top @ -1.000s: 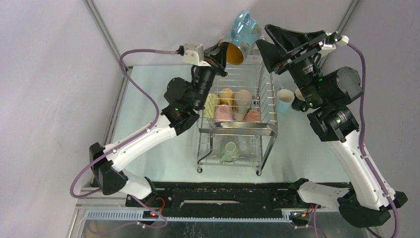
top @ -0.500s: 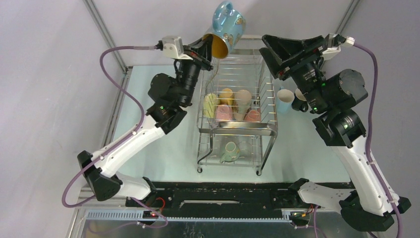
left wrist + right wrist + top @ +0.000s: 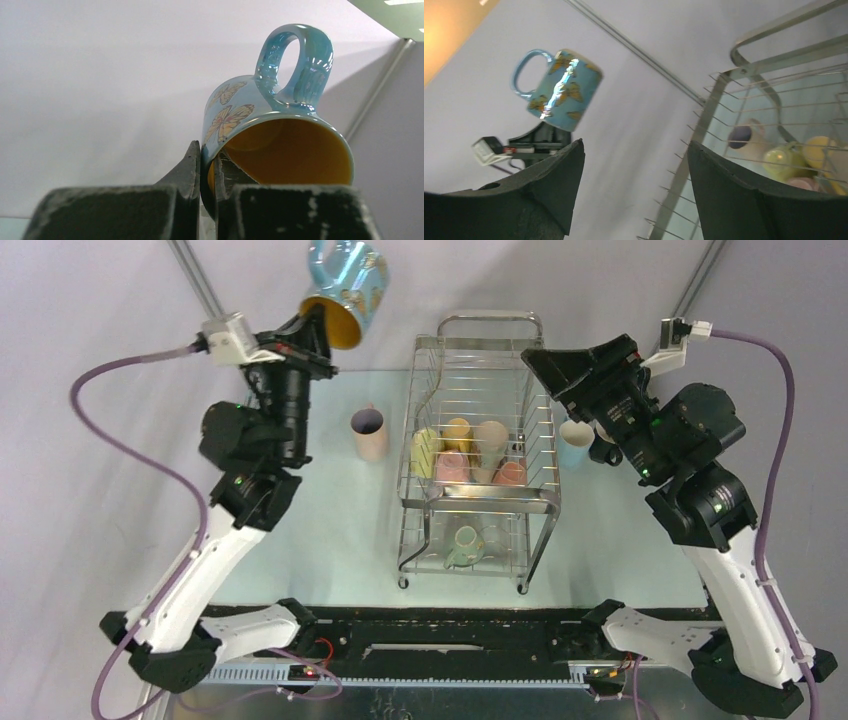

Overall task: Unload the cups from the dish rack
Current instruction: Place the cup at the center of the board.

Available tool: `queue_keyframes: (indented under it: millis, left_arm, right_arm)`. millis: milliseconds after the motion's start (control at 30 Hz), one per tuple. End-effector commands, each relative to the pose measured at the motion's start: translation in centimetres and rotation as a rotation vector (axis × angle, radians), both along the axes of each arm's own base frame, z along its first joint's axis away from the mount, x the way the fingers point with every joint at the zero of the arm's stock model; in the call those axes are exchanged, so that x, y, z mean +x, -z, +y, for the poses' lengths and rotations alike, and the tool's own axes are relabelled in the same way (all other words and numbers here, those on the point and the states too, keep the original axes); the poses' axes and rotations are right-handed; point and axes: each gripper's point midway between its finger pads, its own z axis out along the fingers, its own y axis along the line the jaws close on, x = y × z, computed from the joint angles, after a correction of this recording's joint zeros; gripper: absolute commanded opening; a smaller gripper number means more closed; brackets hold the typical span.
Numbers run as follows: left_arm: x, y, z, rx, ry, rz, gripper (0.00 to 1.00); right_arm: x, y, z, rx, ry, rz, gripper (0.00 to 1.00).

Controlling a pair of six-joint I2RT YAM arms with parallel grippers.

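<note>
Pale grey walls close in around a light green counter (image 3: 330, 510), and the chrome wire dish rack (image 3: 483, 502) stands at its middle. High over the counter's far left side, well apart from the rack, the left tool (image 3: 207, 156) is pinched tight on the rim of a light blue butterfly mug (image 3: 347, 285). One finger is inside the yellow interior and one outside, and the mug is tilted.

The right tool (image 3: 635, 150) hangs by the rack's far right corner, spread wide with nothing in it.

On the upper tier sit a yellow-green mug (image 3: 427, 450), an orange mug (image 3: 458, 432), a tan mug (image 3: 490, 445), a pink mug (image 3: 452, 468) and a coral mug (image 3: 511, 474). A pale green mug (image 3: 463, 545) lies on the lower tier.

A cream mug (image 3: 369, 433) stands upright on the counter left of the rack. A pale blue mug (image 3: 574, 440) stands just right of it, with a black mug (image 3: 606, 447) alongside, partly hidden by the arm.
</note>
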Motion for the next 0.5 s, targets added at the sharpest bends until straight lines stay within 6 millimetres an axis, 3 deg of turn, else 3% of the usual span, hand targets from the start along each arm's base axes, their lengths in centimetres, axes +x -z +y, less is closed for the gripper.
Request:
queue_keyframes:
  millis: [0, 133, 267, 467]
  left_arm:
    - [-3.4, -2.3, 5.2, -0.125, -0.056, -0.077, 0.0]
    - [-3.0, 0.5, 6.9, -0.108, -0.113, -0.018, 0.0]
    - [-2.4, 3.7, 8.0, -0.09, -0.159, 0.046, 0.0]
    - [-1.4, 7.9, 9.2, -0.071, -0.211, 0.136, 0.0]
  right_arm:
    - [-0.3, 2.1, -1.2, -0.129, 0.055, -0.005, 0.83]
    - [0.0, 4.3, -1.6, -0.189, 0.078, 0.022, 0.84]
    - [0.2, 6.1, -1.8, -0.237, 0.09, 0.053, 0.93]
    - [-0.2, 7.9, -3.2, -0.273, 0.14, 0.077, 0.95]
